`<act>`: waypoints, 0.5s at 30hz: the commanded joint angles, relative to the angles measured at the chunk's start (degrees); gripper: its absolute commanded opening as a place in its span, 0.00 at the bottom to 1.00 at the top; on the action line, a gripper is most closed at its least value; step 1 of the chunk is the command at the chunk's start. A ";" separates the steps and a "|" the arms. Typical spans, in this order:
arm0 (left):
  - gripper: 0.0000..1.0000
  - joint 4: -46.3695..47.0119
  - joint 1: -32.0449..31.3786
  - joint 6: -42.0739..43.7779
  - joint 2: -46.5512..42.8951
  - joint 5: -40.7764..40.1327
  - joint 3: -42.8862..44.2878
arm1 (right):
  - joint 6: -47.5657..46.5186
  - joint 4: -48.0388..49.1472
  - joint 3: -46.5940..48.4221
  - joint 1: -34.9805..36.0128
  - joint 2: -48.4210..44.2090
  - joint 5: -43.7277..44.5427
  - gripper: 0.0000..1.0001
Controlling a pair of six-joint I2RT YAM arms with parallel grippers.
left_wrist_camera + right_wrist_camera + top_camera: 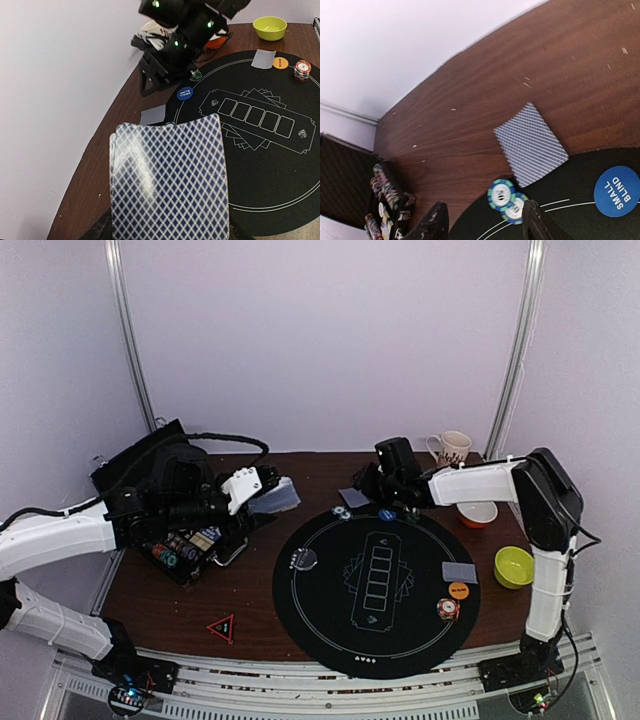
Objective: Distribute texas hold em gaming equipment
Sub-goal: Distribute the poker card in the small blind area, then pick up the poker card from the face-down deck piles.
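Found the right gripper [485,220] spread open and empty, hovering just short of two chips [508,199] overlapping on the far rim of the mat [580,210]. Noted a face-down card [531,144] on the wood at that rim, just beside the chips, and the blue button [616,191] near them on the felt. Judged this seat served with chips. Saw the deck [167,180] clamped in the left gripper [262,495], raised clear of the table beside the case [180,545], backs toward the wrist camera, slightly fanned. Reckoned the step in hand to be backing away from the chips: best done by lifting straight up before swinging, keeping both fingers off the pair so as not to nudge either onto the card. Thought it wise to hold the deck level and squeezed evenly, to stop loose top cards sliding. Could not tell the count of cards at this far seat
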 commanded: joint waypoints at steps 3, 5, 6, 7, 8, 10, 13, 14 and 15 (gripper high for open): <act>0.56 1.66 0.20 1.13 -0.04 0.12 1.69 | -29.78 -8.56 5.18 2.63 -10.90 -8.11 0.60; 0.56 1.67 0.19 1.79 -0.15 0.81 1.87 | -37.10 -12.56 7.32 2.93 -13.22 -16.43 0.65; 0.56 1.66 0.16 1.98 -0.16 1.07 1.93 | -39.27 -14.15 7.73 2.98 -14.31 -21.32 0.65; 0.56 1.68 0.21 2.13 -0.19 1.29 1.97 | -40.55 -15.37 8.07 3.11 -15.68 -25.65 0.66; 0.56 1.67 0.22 2.22 -0.29 1.49 2.00 | -41.79 -16.68 8.62 3.56 -16.40 -29.49 0.68; 0.56 1.81 0.22 2.37 -0.45 1.93 2.02 | -42.57 -18.55 9.88 5.06 -16.64 -36.06 0.73; 0.56 1.91 0.22 2.57 -0.51 1.93 2.06 | -36.30 -16.19 10.62 6.41 -15.33 -44.94 0.77; 0.56 1.92 0.18 2.56 -0.43 1.79 2.12 | -34.69 -15.57 10.93 6.64 -14.89 -45.89 0.78; 0.56 1.89 0.22 2.55 -0.39 1.74 2.14 | -33.75 -15.23 11.28 7.04 -14.50 -46.33 0.78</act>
